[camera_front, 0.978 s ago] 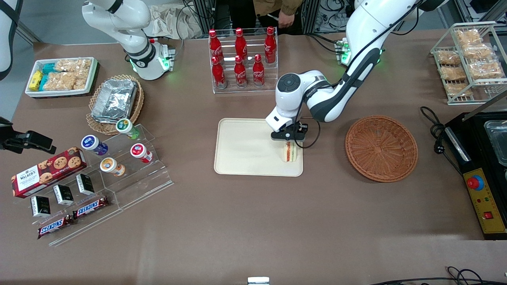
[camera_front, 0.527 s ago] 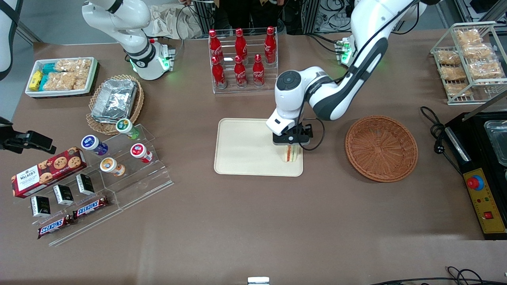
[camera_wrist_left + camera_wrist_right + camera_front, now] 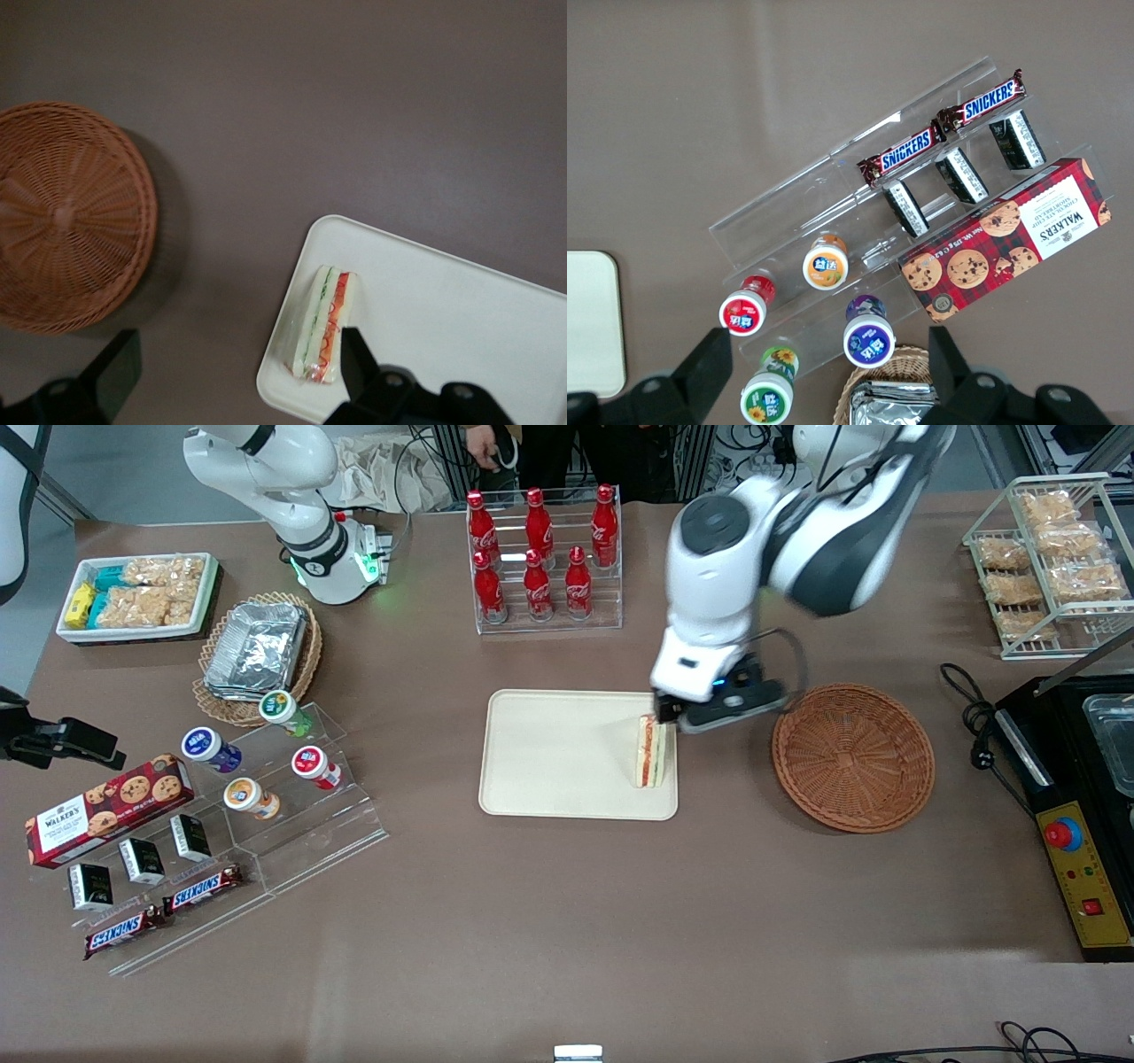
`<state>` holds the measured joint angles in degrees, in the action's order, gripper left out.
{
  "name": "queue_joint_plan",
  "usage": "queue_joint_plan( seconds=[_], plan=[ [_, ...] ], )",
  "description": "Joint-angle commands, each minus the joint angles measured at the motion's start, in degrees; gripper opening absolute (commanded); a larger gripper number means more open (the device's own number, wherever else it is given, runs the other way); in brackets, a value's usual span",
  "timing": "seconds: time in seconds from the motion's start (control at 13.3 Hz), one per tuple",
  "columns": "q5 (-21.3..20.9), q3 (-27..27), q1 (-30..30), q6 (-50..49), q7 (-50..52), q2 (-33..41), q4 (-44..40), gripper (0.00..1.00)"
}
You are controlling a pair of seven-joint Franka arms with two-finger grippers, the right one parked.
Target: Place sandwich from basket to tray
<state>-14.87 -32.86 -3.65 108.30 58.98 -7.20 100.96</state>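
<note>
Sandwich (image 3: 650, 751) is seen standing on its edge on the tray (image 3: 549, 757), close to the rim at the working arm's end, cut face with red and green layers turned up. Nothing grips it. The hand (image 3: 719, 710) hangs above the counter (image 3: 567, 921) between tray and basket (image 3: 852, 756), higher than the sandwich, with its fingers (image 3: 113, 372) spread apart and nothing held between them.

Step in hand is judged to be the withdrawal after release. Done well, the lift is kept straight up until the fingers are well clear of the bread, and sideways travel is held off until then; the wedge stands on a narrow base and could be toppled by a light brush. It sits very near the tray's rim, so a nudge toward the basket could be enough to tip it onto the counter.

Left wrist view: both fingers are shown dark and wide apart, the sandwich (image 3: 320, 324) lying clear of them just inside the tray's rounded corner (image 3: 276, 390), and the basket (image 3: 71, 217) shown with nothing in it. Wrapping film is suggested at the wedge's tip, not certain.

Front view: the hand's height above the counter and its place between tray and basket are given, which the wrist view cannot show. Fingers are largely masked there by the wrist housing.
</note>
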Motion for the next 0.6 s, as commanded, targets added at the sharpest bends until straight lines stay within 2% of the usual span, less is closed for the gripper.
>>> queue_joint_plan(
  seconds=[0.0,0.15,0.3,0.38,0.53],
  plan=[
    [5.89,6.90,-0.30,-8.43,-8.75,4.45,-4.36,1.00],
    [10.02,13.04,-1.00,-13.79,-19.99,9.72,-4.28,1.00],
    [12.93,20.16,-0.92,-19.59,-35.69,14.12,-4.28,1.00],
    [13.03,24.20,-0.92,-23.36,-45.52,16.14,-4.19,1.00],
    [13.03,29.32,-0.74,-26.03,-54.99,16.86,-4.80,1.00]
  ],
)
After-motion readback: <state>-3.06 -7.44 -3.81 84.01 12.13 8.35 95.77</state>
